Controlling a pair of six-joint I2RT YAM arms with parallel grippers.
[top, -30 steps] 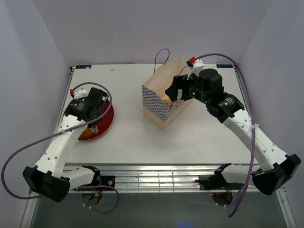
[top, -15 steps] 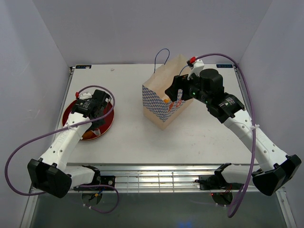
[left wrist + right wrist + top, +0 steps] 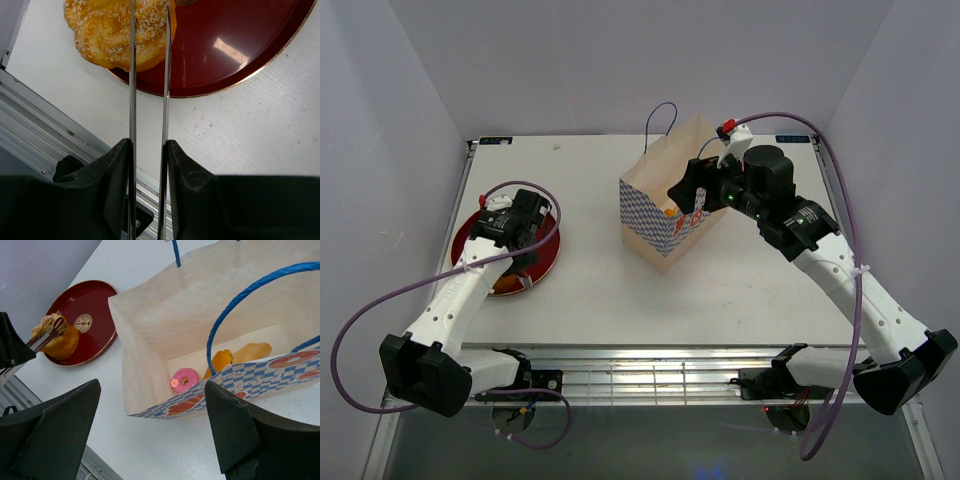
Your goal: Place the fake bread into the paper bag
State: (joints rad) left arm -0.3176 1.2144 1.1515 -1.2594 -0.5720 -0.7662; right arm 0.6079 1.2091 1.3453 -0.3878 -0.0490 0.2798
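Observation:
My left gripper [image 3: 148,145] is shut on long silver tongs [image 3: 148,100]. The tong tips clamp a golden sesame-topped fake bread [image 3: 107,35] at the near edge of the dark-red plate [image 3: 240,60]. I cannot tell whether the bread is lifted. In the top view the left gripper [image 3: 520,250] is over the plate [image 3: 470,225]. The paper bag [image 3: 655,215] stands open at centre. Inside it [image 3: 150,340] lie a pink doughnut [image 3: 184,380] and two golden pieces [image 3: 220,362]. My right gripper [image 3: 152,427] is wide open and empty at the bag's near rim.
The bag's blue cord handles [image 3: 240,300] arch over its mouth. The table's metal front rail [image 3: 45,145] runs just beside the plate. Purple cables loop off both arms [image 3: 380,310].
My left arm lowered a little over the plate, and the tongs now grip the bread there. The right arm and the bag have barely moved.

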